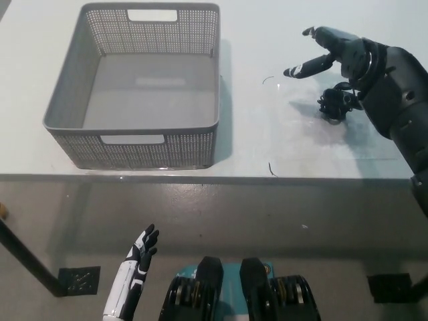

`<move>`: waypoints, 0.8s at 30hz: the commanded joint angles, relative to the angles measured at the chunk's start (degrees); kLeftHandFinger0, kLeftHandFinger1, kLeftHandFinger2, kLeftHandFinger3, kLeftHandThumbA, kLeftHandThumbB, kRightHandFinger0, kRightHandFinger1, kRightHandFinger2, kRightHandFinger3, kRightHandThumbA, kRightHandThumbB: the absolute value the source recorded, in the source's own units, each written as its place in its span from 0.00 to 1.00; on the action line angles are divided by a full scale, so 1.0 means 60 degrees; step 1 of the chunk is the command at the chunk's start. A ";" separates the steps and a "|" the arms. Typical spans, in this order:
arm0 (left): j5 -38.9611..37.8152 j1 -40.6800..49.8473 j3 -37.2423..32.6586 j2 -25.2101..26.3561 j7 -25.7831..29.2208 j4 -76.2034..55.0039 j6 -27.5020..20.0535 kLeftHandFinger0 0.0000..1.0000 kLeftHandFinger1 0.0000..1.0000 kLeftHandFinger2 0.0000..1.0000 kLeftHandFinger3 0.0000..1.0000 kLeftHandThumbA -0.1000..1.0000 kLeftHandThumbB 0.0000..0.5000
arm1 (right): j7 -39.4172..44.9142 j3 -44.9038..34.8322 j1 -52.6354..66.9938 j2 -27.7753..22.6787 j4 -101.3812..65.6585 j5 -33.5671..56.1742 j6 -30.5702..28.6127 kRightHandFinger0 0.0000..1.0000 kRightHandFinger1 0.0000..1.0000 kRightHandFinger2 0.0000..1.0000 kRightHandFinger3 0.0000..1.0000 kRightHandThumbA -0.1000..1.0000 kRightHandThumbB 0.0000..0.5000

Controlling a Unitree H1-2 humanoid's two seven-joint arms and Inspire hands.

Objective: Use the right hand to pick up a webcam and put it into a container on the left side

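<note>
On the pale surface (pixel 281 140) sat a grey basket (pixel 134 144) with little holes all over its walls and a handle slot at each end. It stood on the left side, and nothing lay inside it. The webcam (pixel 332 103) was far over on the right side, well apart from the basket. It was small and black, with its cord bunched up beside it, and it lay flat on the surface.

The black right hand (pixel 338 53) was up above the webcam, a bit behind it. Its fingers (pixel 304 67) were spread apart and pointed toward the left, and it held nothing. The hand was not touching the webcam. The black arm (pixel 398 100) came in from the right edge and covered part of the webcam's right side.

The white left hand (pixel 137 257) rested low at the bottom left, below the edge of the surface. Its fingers were apart too, and it held nothing.

A thin dark curl (pixel 272 169) lay near the front edge of the surface, between the basket and the webcam.
</note>
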 commanded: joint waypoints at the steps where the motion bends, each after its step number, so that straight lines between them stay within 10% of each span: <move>1: -0.0068 -0.0011 0.0001 0.0064 0.0018 -0.0338 0.0036 1.00 1.00 1.00 1.00 1.00 0.18 | 0.0336 -0.0058 -0.0667 -0.0324 0.0055 0.0103 -0.0099 1.00 1.00 1.00 1.00 0.82 1.00; 24: -0.0268 -0.0012 0.0012 0.0179 -0.0113 -0.0412 0.0060 1.00 1.00 1.00 1.00 1.00 0.24 | 0.0464 0.0064 -0.0559 -0.0215 0.0420 0.0090 -0.0016 1.00 1.00 1.00 1.00 0.82 1.00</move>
